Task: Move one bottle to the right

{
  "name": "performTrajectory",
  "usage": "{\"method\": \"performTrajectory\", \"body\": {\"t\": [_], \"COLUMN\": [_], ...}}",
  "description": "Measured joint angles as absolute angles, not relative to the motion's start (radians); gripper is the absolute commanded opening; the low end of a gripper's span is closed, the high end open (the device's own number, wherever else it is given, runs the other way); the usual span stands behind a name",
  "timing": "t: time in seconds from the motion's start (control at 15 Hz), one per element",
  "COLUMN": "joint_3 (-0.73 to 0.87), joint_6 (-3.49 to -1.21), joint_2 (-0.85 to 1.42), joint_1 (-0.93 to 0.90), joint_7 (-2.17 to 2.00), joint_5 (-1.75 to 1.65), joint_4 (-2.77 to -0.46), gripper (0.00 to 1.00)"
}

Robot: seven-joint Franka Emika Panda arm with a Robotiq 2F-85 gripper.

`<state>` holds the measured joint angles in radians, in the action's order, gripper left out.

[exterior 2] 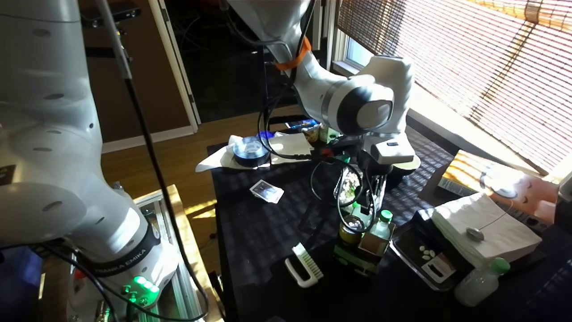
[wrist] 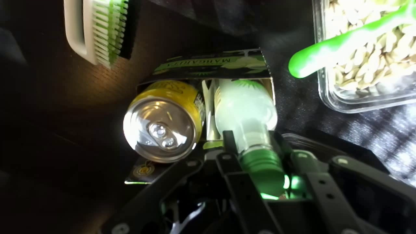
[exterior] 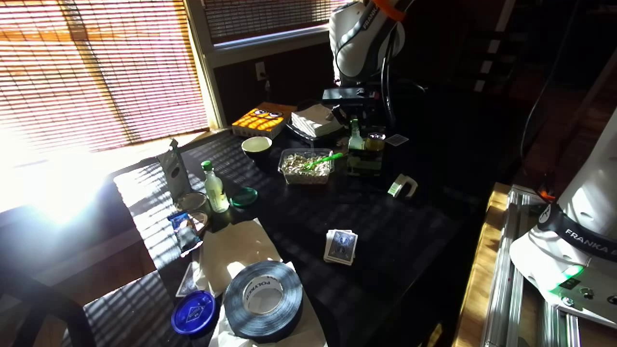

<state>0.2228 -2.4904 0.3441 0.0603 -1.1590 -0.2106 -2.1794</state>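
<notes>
A translucent light-green bottle (wrist: 244,105) with a green cap stands in a dark carton (wrist: 211,66), beside a yellow can (wrist: 159,125). My gripper (wrist: 253,139) is around its neck, fingers against both sides; the cap lies deep between the fingers. The held bottle also shows in both exterior views (exterior: 355,140), (exterior 2: 364,215), partly behind cables in the latter. A near-identical bottle (exterior 2: 383,226) stands in the same carton; the gripper hides it in the wrist view. Separate green-capped bottles stand near the window (exterior: 218,195) and beside the napkins (exterior 2: 478,286).
A clear tray of seeds (exterior: 304,176) with a green fork (exterior: 324,161) is beside the carton. A white brush (exterior 2: 304,266) lies on its other side. Napkins (exterior 2: 487,228) lie on a black tray. Playing cards (exterior: 341,246) and a tape roll (exterior: 264,303) lie farther off.
</notes>
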Motion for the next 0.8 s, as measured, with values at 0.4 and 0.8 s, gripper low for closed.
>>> {"method": "performTrajectory", "body": {"t": [0.4,0.8], "joint_3": [0.224,0.23], "joint_6": [-2.468,-2.465], "joint_2": [0.355,0.324], "joint_1": [0.06,0.065], "joint_7": [-1.159,-1.135], "joint_5": [-0.194,-0.173], "joint_4": [-2.178,-2.156], "gripper": [0.29,0.72]}}
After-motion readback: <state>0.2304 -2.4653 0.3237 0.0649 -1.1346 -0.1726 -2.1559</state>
